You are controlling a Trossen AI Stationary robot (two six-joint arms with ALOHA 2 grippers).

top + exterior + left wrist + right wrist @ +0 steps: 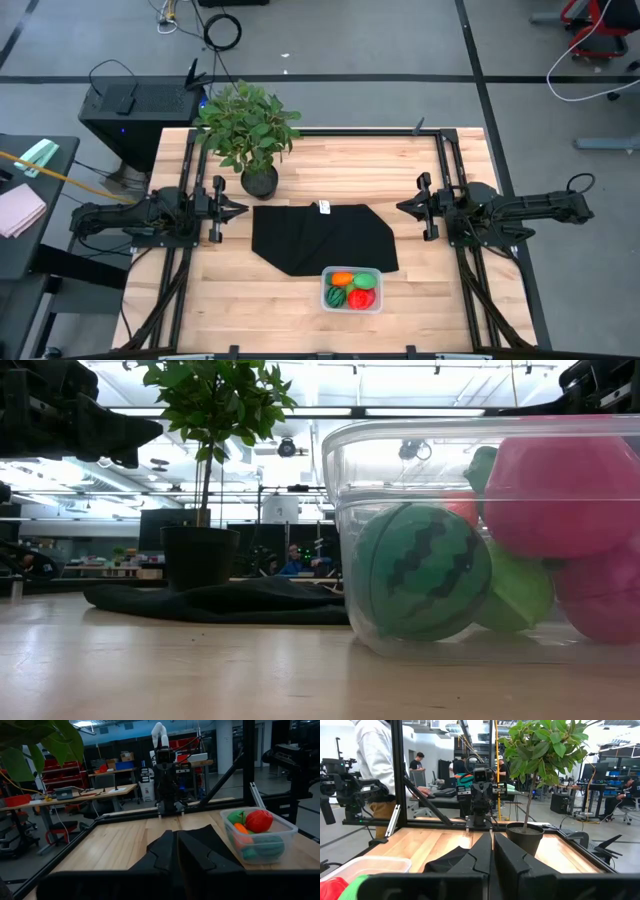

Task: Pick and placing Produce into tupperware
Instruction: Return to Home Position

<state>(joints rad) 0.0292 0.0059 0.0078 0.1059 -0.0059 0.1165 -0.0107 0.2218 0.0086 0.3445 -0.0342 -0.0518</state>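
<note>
The clear tupperware tub [352,289] stands on the wood near the table's near edge, just in front of the black mat [322,236]. Inside it lie the produce: an orange piece [342,279], a light green one [366,280], a striped dark green melon [337,297] and a red one [361,298]. The low view shows the tub [480,540] close up with the melon [420,572] against its wall. My left gripper [240,209] is shut and held over the table's left side, apart from everything. My right gripper [402,207] is shut over the right side, likewise apart.
A leafy potted plant [250,135] stands at the far left of the table, close to my left gripper. Black frame rails [440,170] run along the table's sides. Bare wood lies left and right of the mat. A person in a white top [375,765] stands beyond the table.
</note>
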